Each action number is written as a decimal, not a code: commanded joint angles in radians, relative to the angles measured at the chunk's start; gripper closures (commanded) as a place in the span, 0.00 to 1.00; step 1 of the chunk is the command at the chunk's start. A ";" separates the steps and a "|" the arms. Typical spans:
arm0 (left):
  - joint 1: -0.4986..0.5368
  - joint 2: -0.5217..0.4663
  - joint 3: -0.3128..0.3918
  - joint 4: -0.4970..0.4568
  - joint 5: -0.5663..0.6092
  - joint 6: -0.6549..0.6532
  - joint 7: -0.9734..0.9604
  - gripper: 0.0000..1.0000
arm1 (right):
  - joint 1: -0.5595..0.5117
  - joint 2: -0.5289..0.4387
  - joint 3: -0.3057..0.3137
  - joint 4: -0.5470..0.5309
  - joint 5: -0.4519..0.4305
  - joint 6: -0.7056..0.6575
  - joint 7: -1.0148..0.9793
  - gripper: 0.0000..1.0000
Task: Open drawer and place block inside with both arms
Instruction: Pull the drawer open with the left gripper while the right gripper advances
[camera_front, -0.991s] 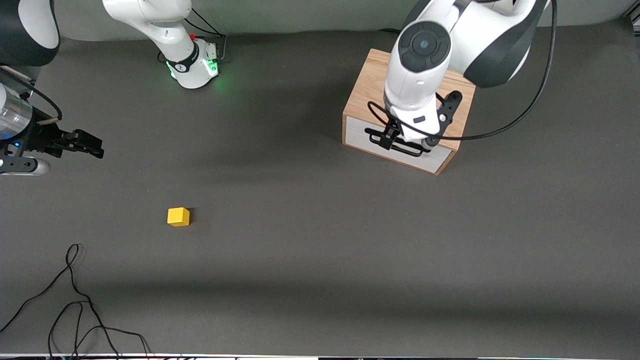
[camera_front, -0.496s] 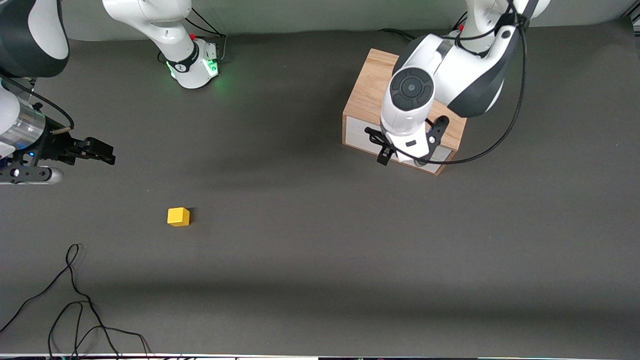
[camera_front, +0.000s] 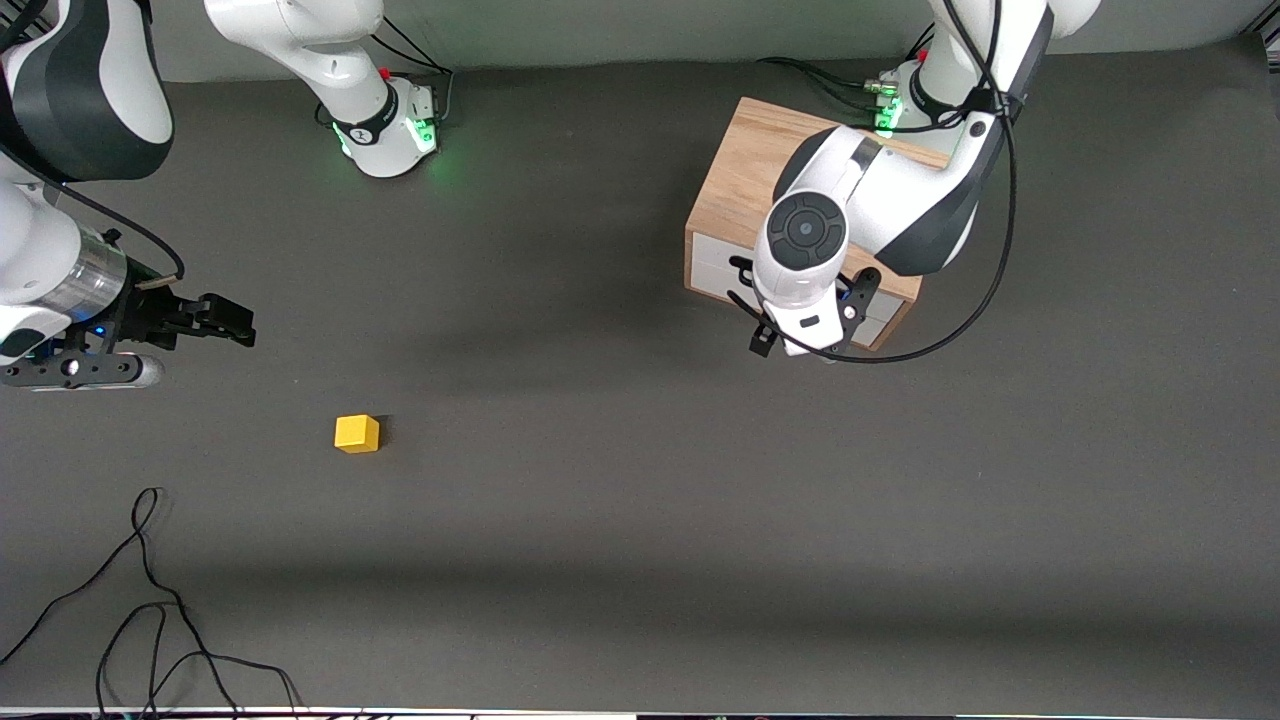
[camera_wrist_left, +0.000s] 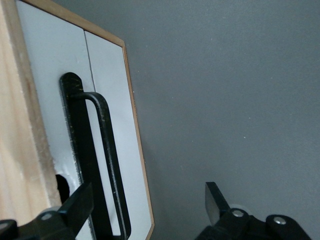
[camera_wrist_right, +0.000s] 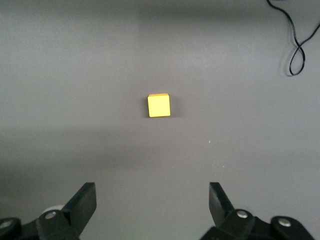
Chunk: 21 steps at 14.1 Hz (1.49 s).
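1. The left gripper (camera_front: 806, 338) hangs in front of the drawer (camera_front: 716, 266), at its black handle (camera_wrist_left: 102, 150). Its jaws are spread wide and hold nothing; in the left wrist view one finger (camera_wrist_left: 80, 207) sits by the handle without closing on it.
2. The drawer is shut, flush in the wooden box (camera_front: 745, 175) at the left arm's end of the desk (camera_front: 640, 520).
3. The right gripper (camera_front: 215, 320) hovers over bare desk at the right arm's end, jaws wide apart and empty.
4. The block (camera_front: 356, 434) rests on the desk, well apart from the box, nearer the front camera than the box; the right wrist view shows it (camera_wrist_right: 159, 105) untouched.
5. A loose black cable (camera_front: 150, 600) lies near the front edge.
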 joint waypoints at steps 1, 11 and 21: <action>-0.001 0.017 0.001 -0.013 0.015 0.014 -0.018 0.00 | 0.006 0.020 -0.005 0.025 0.005 0.006 0.010 0.00; -0.011 0.073 0.001 -0.042 0.015 0.060 -0.043 0.00 | 0.014 0.031 -0.004 0.042 0.000 0.010 0.029 0.00; -0.008 0.122 0.001 0.030 0.023 0.096 -0.038 0.00 | 0.017 0.046 -0.005 0.041 0.002 0.019 0.029 0.00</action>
